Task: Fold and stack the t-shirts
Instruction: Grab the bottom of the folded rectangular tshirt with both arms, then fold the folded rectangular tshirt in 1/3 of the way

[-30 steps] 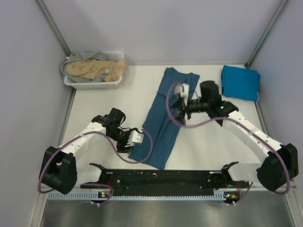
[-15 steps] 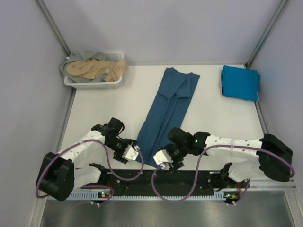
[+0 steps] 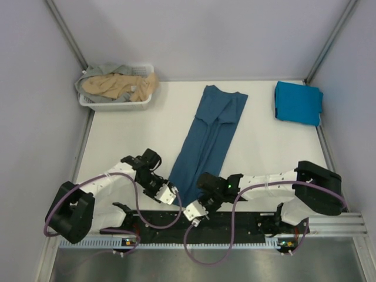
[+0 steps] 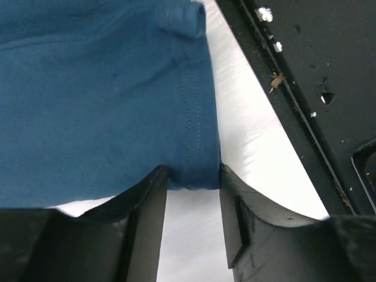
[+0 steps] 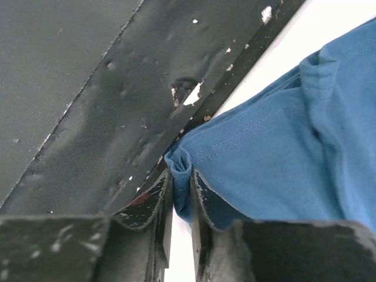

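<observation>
A dark teal-blue t-shirt (image 3: 208,135), folded into a long strip, lies slanted across the table (image 3: 258,153). My left gripper (image 3: 174,197) sits at its near left corner. In the left wrist view the hem (image 4: 191,170) fills the gap between the fingertips of that gripper (image 4: 192,175), whose jaws still stand apart. My right gripper (image 3: 192,212) is at the near right corner, shut on a pinched fold of the hem (image 5: 181,167), as the right wrist view of that gripper (image 5: 182,182) shows. A folded cyan t-shirt (image 3: 298,101) lies at the back right.
A white slatted basket (image 3: 97,104) at the back left holds tan (image 3: 117,86) and grey (image 3: 108,70) shirts. A black rail (image 3: 241,222) runs along the table's near edge, right beside both grippers. Grey walls enclose the left, back and right.
My right arm swung from the shirt's middle down to its near hem and closed on it. My left gripper slid toward the near left corner and its jaws narrowed.
</observation>
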Controlling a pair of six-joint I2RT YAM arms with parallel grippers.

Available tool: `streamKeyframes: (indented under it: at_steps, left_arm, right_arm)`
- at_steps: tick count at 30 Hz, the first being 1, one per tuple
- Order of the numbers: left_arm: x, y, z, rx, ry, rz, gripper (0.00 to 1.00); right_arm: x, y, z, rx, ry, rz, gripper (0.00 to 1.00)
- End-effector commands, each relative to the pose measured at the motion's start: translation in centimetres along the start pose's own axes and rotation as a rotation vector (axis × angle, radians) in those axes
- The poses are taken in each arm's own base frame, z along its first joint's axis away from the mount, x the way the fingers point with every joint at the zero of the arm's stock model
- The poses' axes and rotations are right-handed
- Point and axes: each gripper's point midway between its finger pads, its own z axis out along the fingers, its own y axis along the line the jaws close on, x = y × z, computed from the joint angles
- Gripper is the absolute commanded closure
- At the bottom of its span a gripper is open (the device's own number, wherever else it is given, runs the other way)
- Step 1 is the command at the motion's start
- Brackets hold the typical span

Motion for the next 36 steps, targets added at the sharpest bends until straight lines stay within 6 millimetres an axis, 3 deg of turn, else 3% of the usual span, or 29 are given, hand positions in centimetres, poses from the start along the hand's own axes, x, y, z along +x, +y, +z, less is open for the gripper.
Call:
streamKeyframes:
  at_steps: [1, 4, 5, 9, 13, 16, 20, 25, 30, 36]
  left_arm:
    - [1.4, -0.9, 0.6, 0.029, 0.093, 0.042, 0.68]
    - [0.2, -0.4, 0.3, 0.013, 0.067, 0.015, 1.00]
    - [-0.6, 0.1, 0.0, 0.002, 0.039, 0.000, 1.00]
    - [-3.7, 5.0, -2.7, -0.128, -0.031, -0.140, 1.00]
    - [-5.2, 9.3, -4.9, -0.218, -0.047, -0.233, 1.00]
    - [-5.3, 12.3, -5.5, -0.256, -0.040, -0.312, 1.00]
    - [-5.1, 17.8, -6.3, -0.350, -0.024, -0.420, 1.00]
    - [-3.3, 24.2, -6.9, -0.453, 0.048, -0.543, 1.00]
    - [-1.2, 28.3, -6.4, -0.521, 0.102, -0.633, 1.00]
    - [0.2, 31.3, -6.2, -0.605, 0.110, -0.636, 1.00]
  right_arm:
    - [0.4, -0.6, 0.0, 0.013, 0.050, -0.019, 0.93]
    - [-0.2, -0.9, -1.0, 0.032, 0.038, 0.005, 1.00]
    - [-0.7, -1.3, -1.4, 0.043, 0.020, 0.027, 1.00]
    - [-1.6, -3.7, -4.6, 0.135, -0.083, 0.173, 1.00]
    - [-0.5, -6.3, -8.4, 0.267, -0.171, 0.312, 1.00]
    - [2.5, -8.4, -10.6, 0.406, -0.131, 0.409, 1.00]
    - [7.0, -12.4, -14.3, 0.627, -0.121, 0.530, 1.00]
    - [10.6, -16.1, -17.2, 0.794, -0.113, 0.572, 1.00]
    - [15.3, -18.0, -18.8, 0.879, -0.031, 0.659, 1.00]
    - [17.6, -19.4, -18.9, 0.883, -0.029, 0.679, 1.00]
